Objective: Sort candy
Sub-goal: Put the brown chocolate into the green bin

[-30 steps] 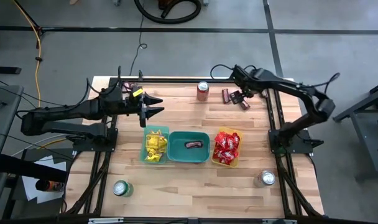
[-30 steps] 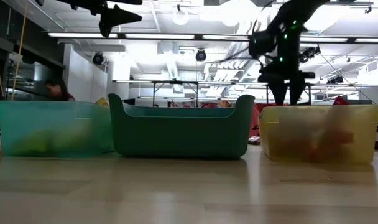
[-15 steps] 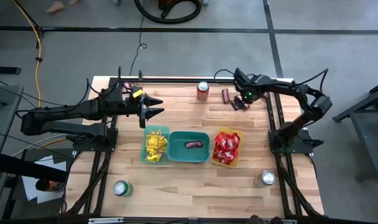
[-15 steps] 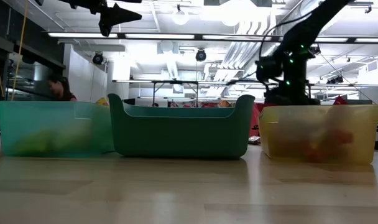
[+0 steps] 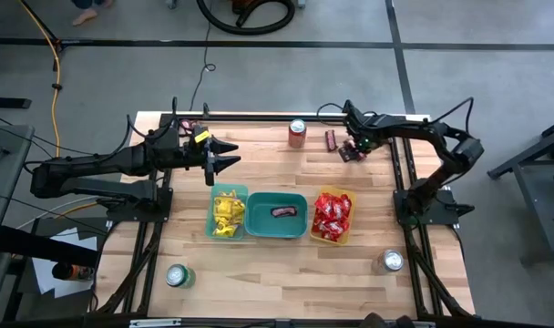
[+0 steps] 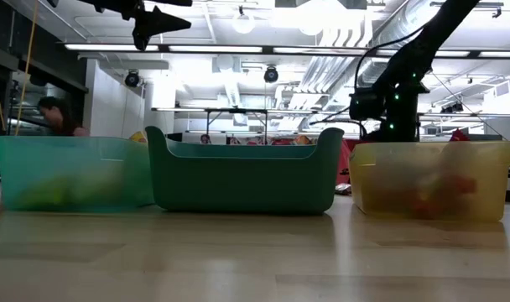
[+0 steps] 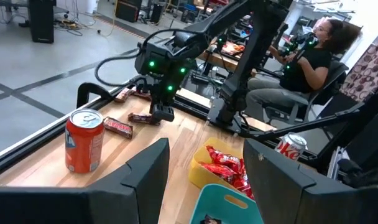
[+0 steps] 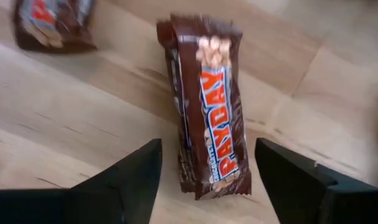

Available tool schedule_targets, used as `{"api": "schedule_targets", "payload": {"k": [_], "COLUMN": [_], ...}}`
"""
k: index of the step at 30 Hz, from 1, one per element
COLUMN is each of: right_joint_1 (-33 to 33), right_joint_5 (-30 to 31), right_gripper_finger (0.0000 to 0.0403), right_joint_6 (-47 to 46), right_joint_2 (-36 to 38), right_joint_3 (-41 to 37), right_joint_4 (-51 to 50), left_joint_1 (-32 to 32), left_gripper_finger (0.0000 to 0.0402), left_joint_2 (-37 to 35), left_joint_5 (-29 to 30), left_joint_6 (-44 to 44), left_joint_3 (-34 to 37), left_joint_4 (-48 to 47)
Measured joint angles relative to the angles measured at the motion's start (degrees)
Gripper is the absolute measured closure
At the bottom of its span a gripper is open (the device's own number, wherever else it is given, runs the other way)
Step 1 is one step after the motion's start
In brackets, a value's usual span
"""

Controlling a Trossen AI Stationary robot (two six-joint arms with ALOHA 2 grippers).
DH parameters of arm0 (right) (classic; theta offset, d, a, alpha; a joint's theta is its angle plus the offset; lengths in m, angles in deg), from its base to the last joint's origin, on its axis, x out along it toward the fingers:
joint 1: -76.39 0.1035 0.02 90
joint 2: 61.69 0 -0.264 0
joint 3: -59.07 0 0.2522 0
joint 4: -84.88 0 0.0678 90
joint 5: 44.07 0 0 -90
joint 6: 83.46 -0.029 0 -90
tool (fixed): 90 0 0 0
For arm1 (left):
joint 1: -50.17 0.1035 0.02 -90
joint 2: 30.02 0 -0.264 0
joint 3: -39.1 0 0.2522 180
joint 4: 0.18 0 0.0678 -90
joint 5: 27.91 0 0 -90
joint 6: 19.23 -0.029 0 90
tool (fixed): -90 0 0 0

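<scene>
Right gripper [image 5: 352,151] is hanging low over the far right of the pale wooden table [image 5: 259,251], its dark fingers [image 8: 124,180] standing wide and straddling a dark brown wrapped candy bar [image 8: 211,140] lying flat on the wood; nothing is gripped yet. To do the pick well, the jaws should probably be dropping straight down with the bar centred between them and closing across its narrow width, so the glossy wrapper is not sliding out or twisting. A second brown bar [image 8: 52,22] is lying near it, clear of the fingers, and should be left undisturbed.

The wrapper is shiny, creased at the ends, with orange lettering running along its length.

Left gripper [image 5: 224,157] is waiting raised above the table's left side, fingers spread, holding nothing.

Sorted candy is sitting in the row of bins: yellow packets [image 5: 227,212] in the green bin, one brown bar [image 5: 282,212] in the teal bin [image 5: 275,230], red packets [image 5: 331,217] in the yellow bin.
</scene>
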Motion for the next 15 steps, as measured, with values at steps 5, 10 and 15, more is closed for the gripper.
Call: {"api": "schedule_targets", "payload": {"k": [5, 10, 15], "right_joint_1": [0.04, 1.09, 3.81], "right_joint_5": [-0.13, -0.09, -0.4], "right_gripper_finger": [0.0237, 0.0368, 0.0372], "right_joint_6": [-1.26, -0.34, 0.94], "right_joint_2": [-1.05, 0.42, 7.82], "right_joint_3": [-0.83, 0.02, 3.14], "right_joint_4": [0.19, -1.83, -5.53], "left_joint_1": [0.0, 0.0, 0.0], "left_gripper_finger": [0.0208, 0.0208, 0.0208], "left_joint_2": [0.0, 0.0, 0.0], "left_joint_5": [0.0, 0.01, 0.0], "left_joint_6": [0.0, 0.0, -0.02], "left_joint_3": [-0.02, -0.02, -0.04], "left_joint_4": [0.0, 0.0, 0.0]}}
